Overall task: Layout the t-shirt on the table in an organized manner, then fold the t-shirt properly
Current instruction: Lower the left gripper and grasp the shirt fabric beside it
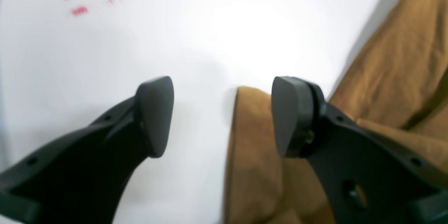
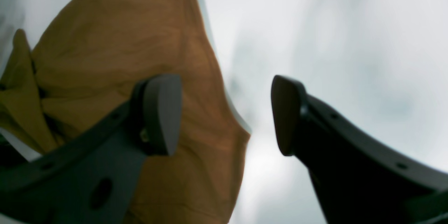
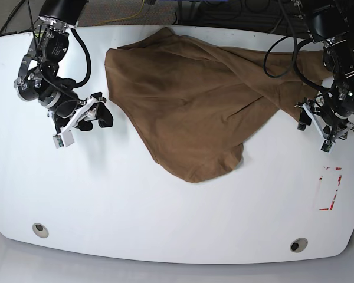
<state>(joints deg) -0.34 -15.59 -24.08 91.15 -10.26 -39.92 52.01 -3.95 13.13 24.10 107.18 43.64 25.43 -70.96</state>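
- The left gripper [image 1: 222,115] has its two black fingers spread well apart, and nothing is held between them.
- One of its fingers [image 1: 292,115] sits over a tan-brown flap of the t-shirt [image 1: 250,154]; the other finger is over bare table [image 1: 196,35]. The finger does not touch the cloth.
- Ahead of this gripper and off to one side, red dashes [image 1: 79,10] mark the white surface.
- The right gripper [image 2: 225,113] is also spread wide and grips nothing.
- One of its fingers [image 2: 162,112] hangs in front of a wrinkled edge of the shirt, while the other finger is over blurred white tabletop.
- In the base view the t-shirt lies bunched and rumpled between the two grippers, spread from the far edge of the table toward its middle, with a rounded lobe reaching toward the near side.
- Black cables [image 3: 280,50] from the left arm cross over the shirt's end near that gripper.
- Beyond the left gripper, toward the near edge, is a red dashed rectangle [image 3: 329,188].
- The table is a glossy white top with rounded corners and two round grey holes [image 3: 39,229] near its front edge.
- Behind the table there are dark cables and a woven grey floor [image 3: 121,10].
- The shirt is soft, matte, plain cloth with many folds; the gripper fingers are smooth, hard, black and paddle-shaped.
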